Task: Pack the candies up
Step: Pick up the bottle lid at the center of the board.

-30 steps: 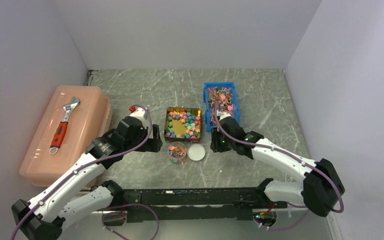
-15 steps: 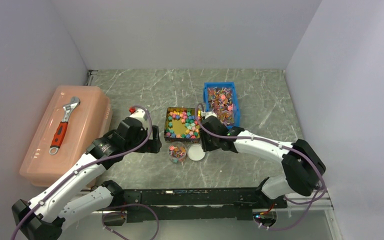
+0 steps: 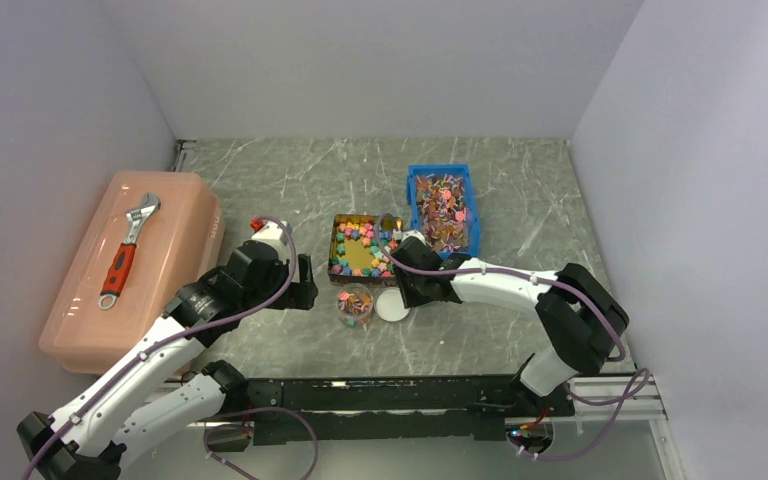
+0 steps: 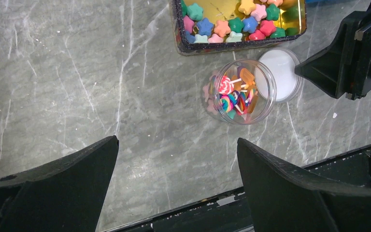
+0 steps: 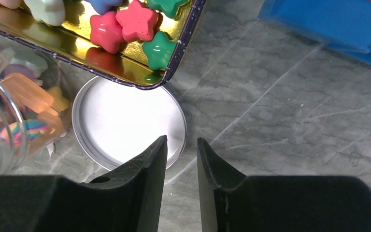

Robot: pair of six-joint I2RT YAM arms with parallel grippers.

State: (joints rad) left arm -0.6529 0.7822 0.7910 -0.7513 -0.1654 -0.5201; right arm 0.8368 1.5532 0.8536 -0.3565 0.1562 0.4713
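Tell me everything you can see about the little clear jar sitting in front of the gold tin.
The jar is small, round and looks like clear plastic. It stands upright on the grey marbled table with its mouth open. It is partly filled with candies: swirled lollipops on white sticks and orange pieces. Its white lid lies flat close beside it, and the tin sits just behind. Nothing grips it.

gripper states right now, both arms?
left gripper: wide open, empty.
right gripper: open only a narrow gap, empty, tips over the rim of the white lid.
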